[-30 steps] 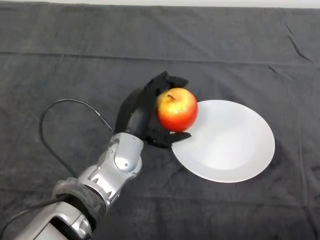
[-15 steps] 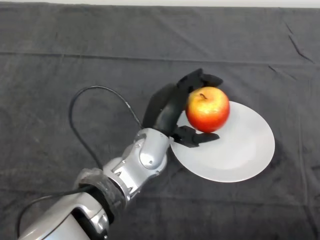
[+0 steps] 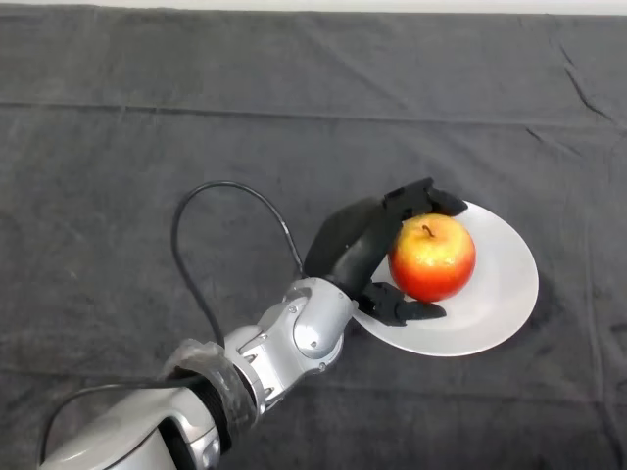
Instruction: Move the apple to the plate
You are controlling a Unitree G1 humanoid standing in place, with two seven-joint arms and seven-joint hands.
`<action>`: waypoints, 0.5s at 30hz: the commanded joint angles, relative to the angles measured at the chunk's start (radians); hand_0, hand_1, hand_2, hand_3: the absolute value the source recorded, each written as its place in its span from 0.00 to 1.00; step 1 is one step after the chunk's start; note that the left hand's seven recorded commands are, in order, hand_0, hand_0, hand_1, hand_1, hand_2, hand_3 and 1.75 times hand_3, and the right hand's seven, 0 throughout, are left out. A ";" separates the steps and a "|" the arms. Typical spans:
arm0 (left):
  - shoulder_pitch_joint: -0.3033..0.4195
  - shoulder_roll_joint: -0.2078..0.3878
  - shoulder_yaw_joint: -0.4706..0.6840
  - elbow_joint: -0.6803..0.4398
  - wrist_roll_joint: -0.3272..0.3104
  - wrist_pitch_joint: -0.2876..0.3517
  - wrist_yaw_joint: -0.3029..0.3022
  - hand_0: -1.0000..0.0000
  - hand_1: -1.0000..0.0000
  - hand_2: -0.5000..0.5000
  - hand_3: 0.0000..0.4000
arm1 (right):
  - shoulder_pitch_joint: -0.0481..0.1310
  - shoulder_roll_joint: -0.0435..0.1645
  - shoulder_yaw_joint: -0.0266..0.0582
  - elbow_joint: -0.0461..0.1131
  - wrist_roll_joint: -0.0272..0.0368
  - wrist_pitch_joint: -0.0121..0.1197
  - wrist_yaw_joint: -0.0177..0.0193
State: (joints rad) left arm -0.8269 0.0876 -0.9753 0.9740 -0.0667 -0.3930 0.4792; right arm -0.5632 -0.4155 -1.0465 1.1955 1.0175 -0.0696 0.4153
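- Left hand is closed around the apple: fingers curl over its top and far side, thumb sits under its near side.
- Apple is red with a yellow patch near the stem, stem up, positioned over the middle-left of the plate.
- Cannot tell whether the apple rests on the plate or is held just above it; the thumb lies beneath it and over the plate's near rim.
- Step in hand, as judged: placement, the last stage of the carry. Apple is at its target but not released.
- Next move calls for: lower until the apple sits on the plate, then spread fingers and thumb and draw the hand back toward the lower left without nudging the fruit.
- Risk: a round apple may roll when the thumb slips out.
- Plate is white, shallow, lying on the dark-clothed desk; nothing shows in it besides the apple and thumb.
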 commanded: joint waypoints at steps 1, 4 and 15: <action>-0.083 0.007 -0.024 0.025 -0.002 0.010 0.018 0.00 0.00 0.50 1.00 | 0.008 -0.013 -0.0151 -0.010 0.0136 -0.006 0.0090; -0.092 0.010 -0.048 0.039 0.014 0.015 0.027 0.00 0.00 0.50 1.00 | 0.007 -0.013 -0.0154 -0.009 0.0136 -0.007 0.0096; -0.118 0.010 -0.092 0.081 0.058 0.034 0.063 1.00 1.00 0.50 0.00 | 0.006 -0.015 -0.0163 -0.005 0.0138 -0.007 0.0117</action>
State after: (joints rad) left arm -0.8626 0.0897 -1.0427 1.0242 -0.0224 -0.3700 0.5315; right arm -0.5631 -0.4155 -1.0468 1.1956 1.0175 -0.0696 0.4157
